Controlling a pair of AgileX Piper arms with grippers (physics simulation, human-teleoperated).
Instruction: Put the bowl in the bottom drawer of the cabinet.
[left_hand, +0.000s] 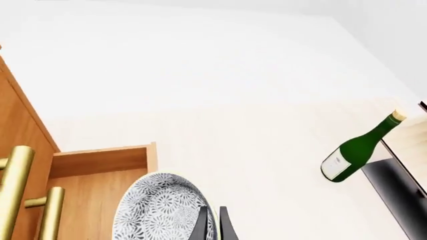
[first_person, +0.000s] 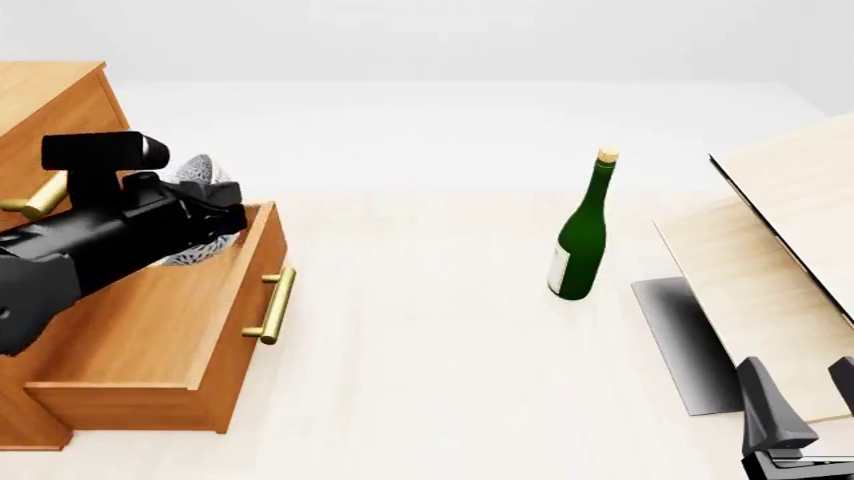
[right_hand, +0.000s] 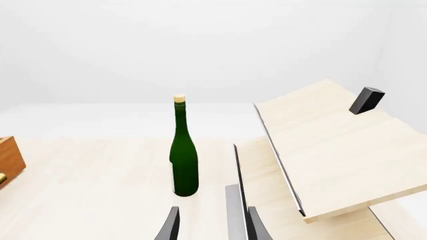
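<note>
The left gripper (left_hand: 212, 222) is gripping the bowl (left_hand: 162, 207) by its rim, jaws nearly closed, and holding it over the open bottom drawer (first_person: 220, 330) of the cabinet (first_person: 54, 100). Recommended: lower until the bowl is sitting inside the drawer walls before releasing. The right gripper (right_hand: 210, 220) is resting empty, jaws apart. The pale table (first_person: 427, 380) is also carrying a bottle (first_person: 582, 232) and plywood boards (first_person: 781, 250); the surrounding room is plain white.

Clearly a simulated test scene, not a real room: blank white surroundings, flat rendered pale tabletop (first_person: 441, 380), only an orange-brown wooden cabinet (first_person: 54, 100), green wine bottle (first_person: 582, 240) and plywood boards (first_person: 774, 250).
</note>
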